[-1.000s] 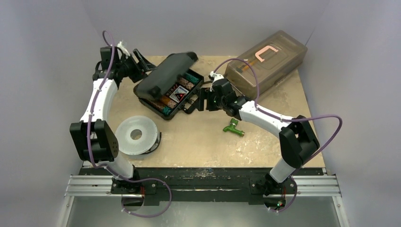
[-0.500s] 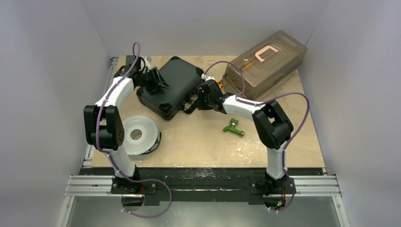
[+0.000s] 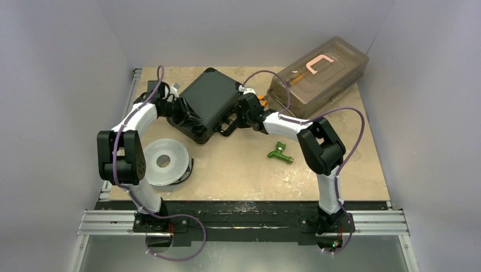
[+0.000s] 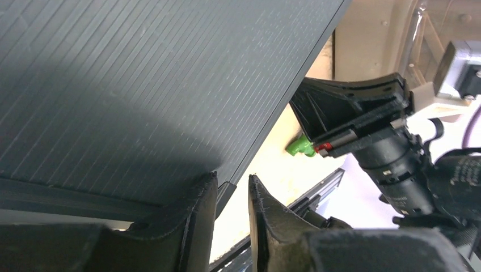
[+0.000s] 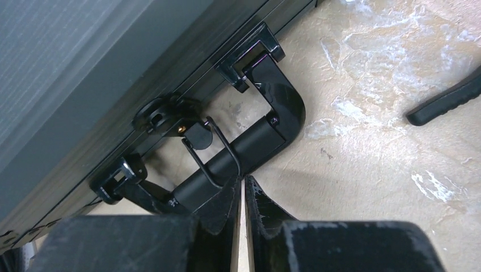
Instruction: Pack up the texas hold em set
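While the small black hard case (image 3: 207, 102) is lying closed toward the far left of the tan table (image 3: 238, 170), the left claw (image 4: 232, 207) is sitting at its left edge, fingers standing a narrow gap apart at the case's rim; whether they are pinching it I cannot tell. The right claw (image 5: 243, 198) is resting closed and empty, its tips right against the case's black carry handle (image 5: 272, 107). A translucent grey plastic box (image 3: 317, 73) is standing near the case, to its right, and a green toy faucet (image 3: 279, 152) is lying nearer the arms.
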Controlling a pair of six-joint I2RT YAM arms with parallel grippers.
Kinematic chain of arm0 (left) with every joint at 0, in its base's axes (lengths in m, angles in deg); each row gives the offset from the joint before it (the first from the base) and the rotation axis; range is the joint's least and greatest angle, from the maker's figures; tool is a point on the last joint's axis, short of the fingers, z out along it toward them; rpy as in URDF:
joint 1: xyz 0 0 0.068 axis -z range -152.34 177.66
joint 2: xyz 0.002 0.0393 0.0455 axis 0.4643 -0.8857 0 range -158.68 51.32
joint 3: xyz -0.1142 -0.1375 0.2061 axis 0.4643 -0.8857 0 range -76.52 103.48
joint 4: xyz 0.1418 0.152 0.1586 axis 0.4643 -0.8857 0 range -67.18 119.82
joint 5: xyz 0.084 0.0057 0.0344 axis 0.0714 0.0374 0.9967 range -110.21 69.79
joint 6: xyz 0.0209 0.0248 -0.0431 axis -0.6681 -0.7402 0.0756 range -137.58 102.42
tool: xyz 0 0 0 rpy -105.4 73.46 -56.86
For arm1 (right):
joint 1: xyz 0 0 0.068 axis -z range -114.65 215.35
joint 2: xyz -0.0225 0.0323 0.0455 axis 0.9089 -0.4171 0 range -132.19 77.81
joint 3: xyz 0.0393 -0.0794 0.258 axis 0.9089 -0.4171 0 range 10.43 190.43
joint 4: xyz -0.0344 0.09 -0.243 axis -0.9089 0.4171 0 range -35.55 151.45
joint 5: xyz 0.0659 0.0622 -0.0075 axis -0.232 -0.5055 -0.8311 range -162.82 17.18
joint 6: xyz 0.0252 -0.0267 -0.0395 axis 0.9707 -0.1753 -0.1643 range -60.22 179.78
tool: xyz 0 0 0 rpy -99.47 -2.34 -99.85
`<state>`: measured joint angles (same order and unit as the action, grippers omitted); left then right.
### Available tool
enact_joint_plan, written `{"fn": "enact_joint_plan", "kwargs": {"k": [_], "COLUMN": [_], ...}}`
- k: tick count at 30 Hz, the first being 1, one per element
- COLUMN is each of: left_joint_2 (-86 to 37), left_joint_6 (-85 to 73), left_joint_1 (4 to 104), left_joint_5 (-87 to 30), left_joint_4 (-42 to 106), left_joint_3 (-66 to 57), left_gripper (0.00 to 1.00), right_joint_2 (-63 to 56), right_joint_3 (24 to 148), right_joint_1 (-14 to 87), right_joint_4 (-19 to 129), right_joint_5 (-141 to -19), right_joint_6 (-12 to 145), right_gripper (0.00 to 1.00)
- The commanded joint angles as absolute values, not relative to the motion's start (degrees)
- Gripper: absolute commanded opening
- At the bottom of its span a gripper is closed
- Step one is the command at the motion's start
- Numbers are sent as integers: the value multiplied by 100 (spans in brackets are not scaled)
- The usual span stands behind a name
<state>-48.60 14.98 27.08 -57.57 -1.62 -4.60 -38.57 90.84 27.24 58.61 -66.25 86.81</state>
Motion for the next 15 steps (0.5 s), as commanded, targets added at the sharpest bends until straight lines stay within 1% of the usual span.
{"fn": "enact_joint_plan", "kwargs": {"k": [1, 3, 11, 12, 15], "left_joint_2": [-5055, -5140, -5151, -5145, -5135], "left_joint_6": [1331, 1263, 1138, 1144, 1151], "left_joint_1": [2590, 2582, 2582, 2588, 2585], "left_joint_5": [-5247, -5318, -5281, -5297, -5311], "left_joint_4": [-463, -529, -615, -607, -600], "left_joint_3": [-1004, -945, -814, -809, -814], "left_gripper": [26, 26, 25, 25, 25], "right_joint_2": [-3964, -4026, -4151, -4080, -3843], "right_joint_3": [9281, 9293, 9427, 9381, 9197], "right_joint_1": [2758, 2761, 2755, 2755, 2763], "right_joint_4": [5621, 5573, 5795, 5789, 5832], "right_joint_5": [-6397, -6416, -6242, -6210, -6176], "right_joint_6": [8764, 8749, 8732, 8717, 8718], "right_gripper": [8, 11, 11, 13, 23]}}
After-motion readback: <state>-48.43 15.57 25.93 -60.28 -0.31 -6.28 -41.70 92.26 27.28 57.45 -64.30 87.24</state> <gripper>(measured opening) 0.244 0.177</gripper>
